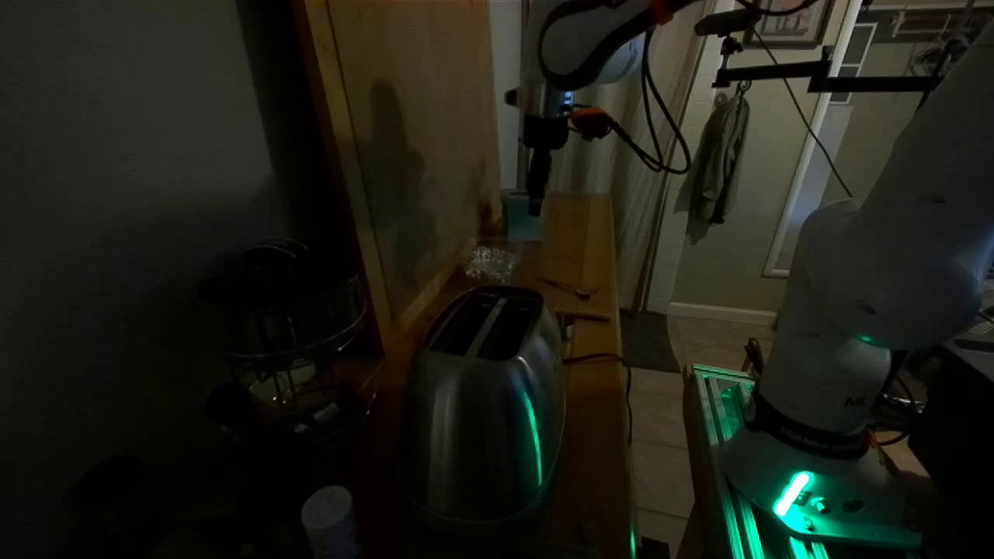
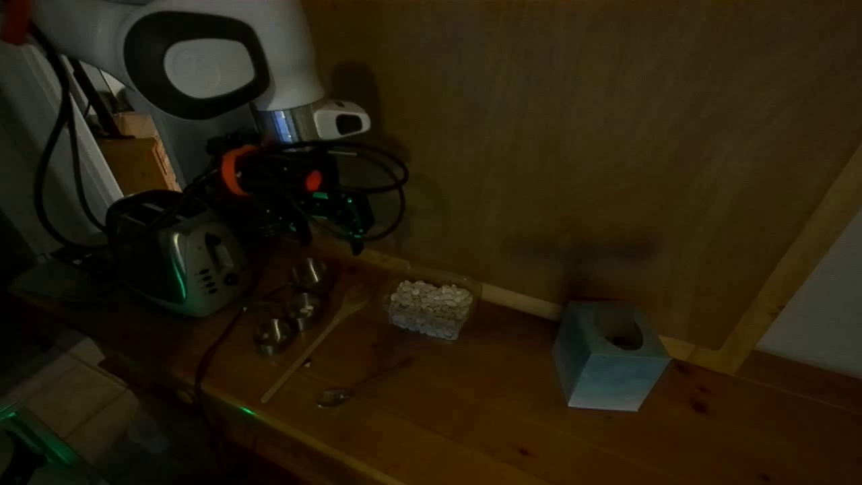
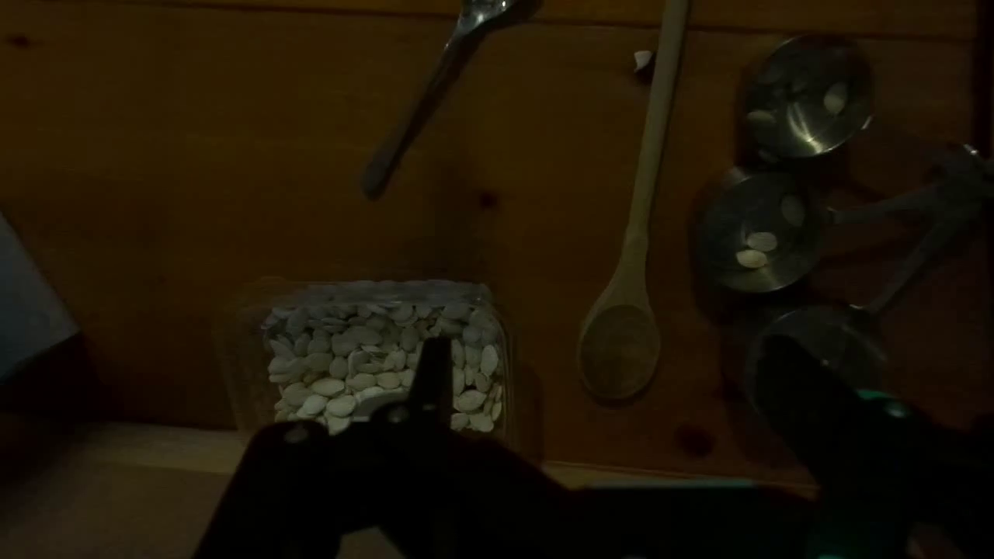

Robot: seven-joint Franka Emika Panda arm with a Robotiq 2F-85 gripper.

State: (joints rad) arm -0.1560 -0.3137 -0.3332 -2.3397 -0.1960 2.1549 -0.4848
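My gripper (image 3: 606,343) is open with nothing between its fingers, above the wooden table; it also shows in both exterior views (image 1: 536,210) (image 2: 330,245). In the wrist view a wooden spoon (image 3: 643,194) lies below, its bowl between the fingertips in the picture. The left finger overlaps a clear plastic container (image 3: 509,373) of whitish seeds (image 3: 334,388). The right finger partly hides a metal measuring cup (image 3: 842,341). Two more metal cups (image 3: 811,140) (image 3: 722,268) hold a few seeds. A metal spoon (image 3: 415,109) lies farther up.
A blue tissue box (image 2: 609,377) stands on the table beyond the container. A metal toaster (image 1: 485,419) stands at the other end, with a cord (image 2: 215,347) over the table edge. A wooden panel (image 2: 572,148) rises behind. A dark wire rack (image 1: 299,349) stands beside the toaster. Lighting is dim.
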